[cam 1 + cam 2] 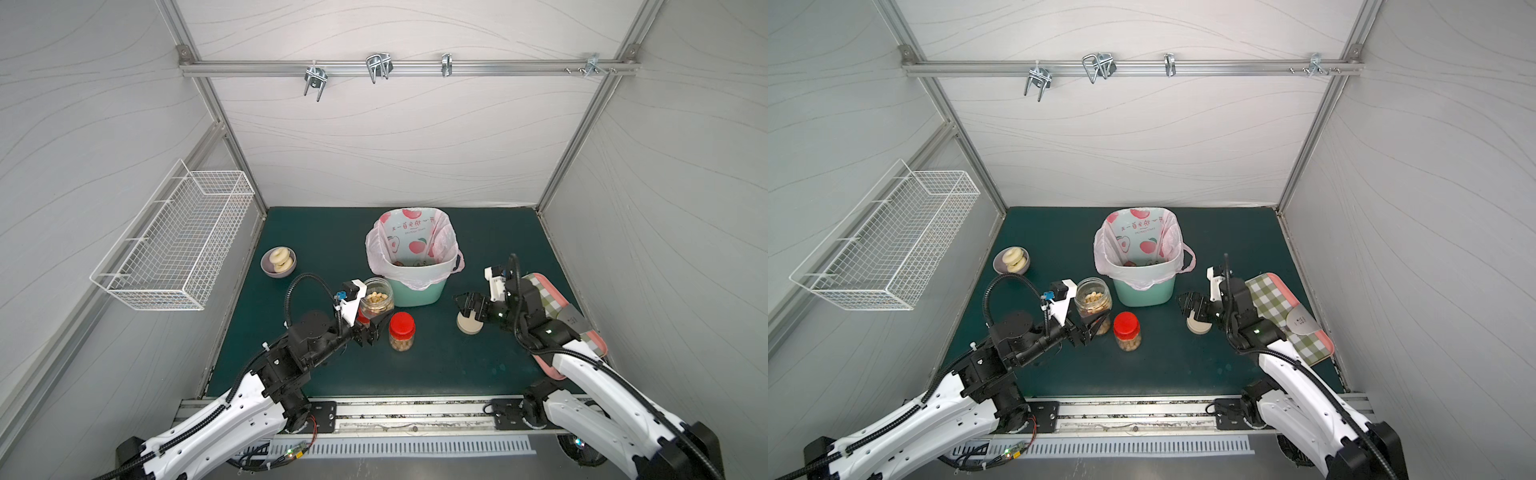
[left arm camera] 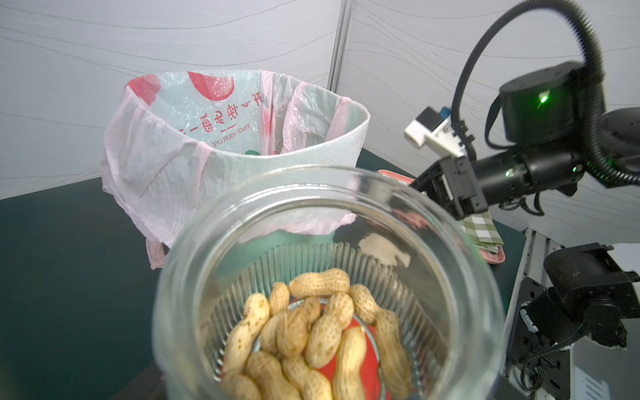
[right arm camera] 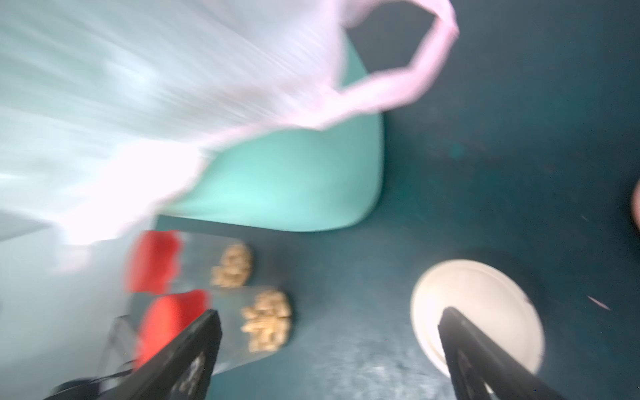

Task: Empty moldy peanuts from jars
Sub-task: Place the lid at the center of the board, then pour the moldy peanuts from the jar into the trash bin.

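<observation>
1. Dark green surface (image 1: 415,374), near zone: one tall clear jar with a red screw lid (image 1: 402,331) stands upright and closed, with pale tan nuts in its lower part. It is free of both claws.

2. Left claw (image 1: 369,332): pinches the squat clear glass jar (image 2: 180,294) by its lower body. The jar has no lid, and its mouth faces upward. The moldy peanuts (image 2: 311,332) lie in a heap at the bottom of this jar. A red lid shows through the glass base, so the held jar is above a second red-lidded jar (image 3: 194,263). The claw largely hides that jar in both top views.

3. Right claw (image 3: 330,311): fingers spread wide, holding nothing. It hangs over the round beige lid (image 1: 469,323), which lies flat on the surface. Contact between finger and lid cannot be determined.

4. Right side: a pink-rimmed tray with a green checked face (image 1: 1271,297) lies partly under the right arm.

5. Middle zone: a mint-green plastic bin (image 1: 417,293) stands just beyond the held jar. A pink fruit-print bag (image 1: 411,237) lines it.

6. Far left: a small grey bowl (image 1: 266,270) holds two pale ring-shaped pastries (image 1: 279,257).

7. Left wall: a white wire basket (image 1: 174,249) is mounted above the surface.
</observation>
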Available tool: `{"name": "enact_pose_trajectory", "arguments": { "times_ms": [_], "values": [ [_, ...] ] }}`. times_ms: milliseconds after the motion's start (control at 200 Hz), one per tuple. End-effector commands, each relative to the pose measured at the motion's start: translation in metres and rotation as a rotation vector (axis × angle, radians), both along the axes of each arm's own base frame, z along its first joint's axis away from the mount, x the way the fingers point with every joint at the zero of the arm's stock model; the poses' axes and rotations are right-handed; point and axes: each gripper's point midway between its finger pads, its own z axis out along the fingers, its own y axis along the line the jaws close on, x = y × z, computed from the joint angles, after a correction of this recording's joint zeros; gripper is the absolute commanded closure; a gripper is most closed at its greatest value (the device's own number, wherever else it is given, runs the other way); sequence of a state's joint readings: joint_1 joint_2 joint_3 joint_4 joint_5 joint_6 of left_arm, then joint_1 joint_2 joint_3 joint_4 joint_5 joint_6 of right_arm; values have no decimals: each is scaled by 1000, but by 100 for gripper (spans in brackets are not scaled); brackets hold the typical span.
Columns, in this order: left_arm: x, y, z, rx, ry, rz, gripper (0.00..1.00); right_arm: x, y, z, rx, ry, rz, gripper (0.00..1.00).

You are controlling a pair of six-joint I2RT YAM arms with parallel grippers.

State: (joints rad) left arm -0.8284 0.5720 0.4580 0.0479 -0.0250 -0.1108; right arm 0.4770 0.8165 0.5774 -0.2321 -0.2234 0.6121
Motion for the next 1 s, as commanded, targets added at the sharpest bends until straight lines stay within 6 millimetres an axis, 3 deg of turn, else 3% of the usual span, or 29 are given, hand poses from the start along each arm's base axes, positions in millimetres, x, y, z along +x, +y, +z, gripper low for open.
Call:
{"name": "enact_pose_trajectory", "arguments": {
  "times_ms": [0, 180, 295, 595, 995],
  "values": [
    [-7, -6, 52, -136, -130, -46, 100, -34, 12, 26, 95, 100, 120, 1],
    [-12, -16, 57, -156, -145, -95, 100, -61, 29, 79, 228, 135, 261, 1],
    [-17, -23, 63, -175, -152, -135, 100, -74, 44, 101, 343, 189, 365, 1],
    [-22, -40, 63, -183, -162, -191, 100, -82, 60, 120, 517, 303, 460, 1],
    [-27, -59, 63, -149, -178, -218, 100, -91, 94, 130, 549, 399, 531, 1]
  ]
}}
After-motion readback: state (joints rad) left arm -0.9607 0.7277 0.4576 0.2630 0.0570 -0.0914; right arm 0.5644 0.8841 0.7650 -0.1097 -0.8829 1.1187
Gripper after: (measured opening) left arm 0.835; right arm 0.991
